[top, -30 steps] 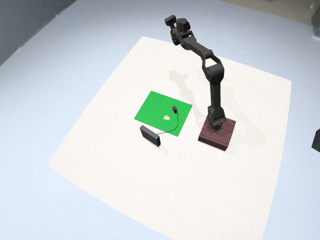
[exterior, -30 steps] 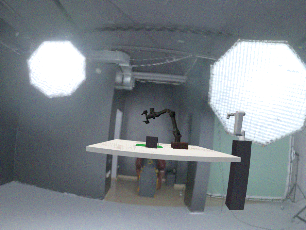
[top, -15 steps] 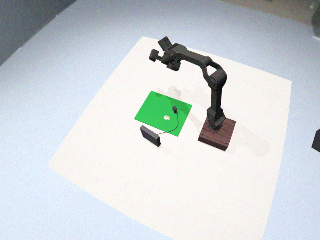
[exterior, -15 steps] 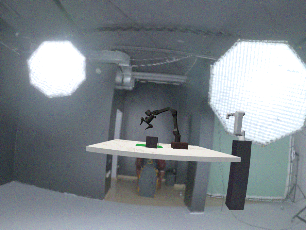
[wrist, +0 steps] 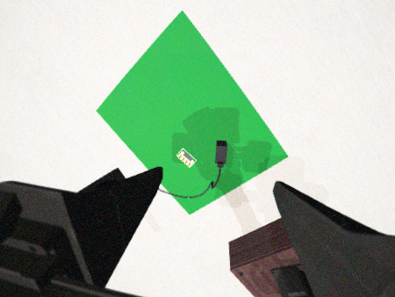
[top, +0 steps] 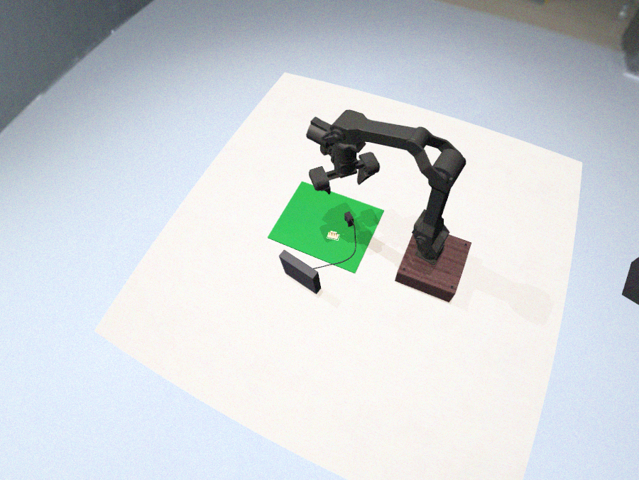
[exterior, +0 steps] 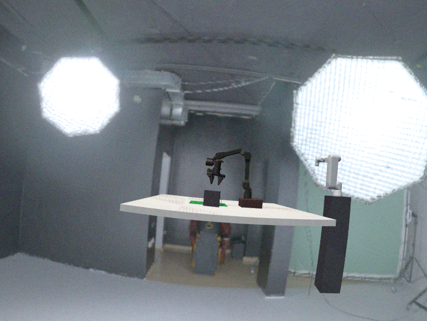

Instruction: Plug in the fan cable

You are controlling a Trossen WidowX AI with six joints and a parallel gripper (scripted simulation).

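Note:
A green board [top: 302, 219] [wrist: 175, 83] [exterior: 195, 202] lies flat on the white mat [top: 258, 335]. The cream four-pin header [top: 333, 235] [wrist: 184, 160] stands on it, bare. The black plug [top: 348, 218] [wrist: 221, 151] rests on the board a short way beside the header, apart from it. Its thin cable [top: 351, 250] [wrist: 193, 194] runs off the board to the dark box-shaped fan [top: 299, 271] [exterior: 211, 197] on the mat. My gripper [top: 343, 186] [exterior: 215, 180] [wrist: 217, 178] is open and empty. It points down and hangs well above the board, roughly over the plug.
The arm's wooden base block [top: 434, 265] [exterior: 250, 202] [wrist: 259, 250] stands on the mat beside the board. A dark box [top: 631, 281] shows at the right edge, off the mat. A black pedestal [exterior: 333, 241] with a white device stands past the table's right end.

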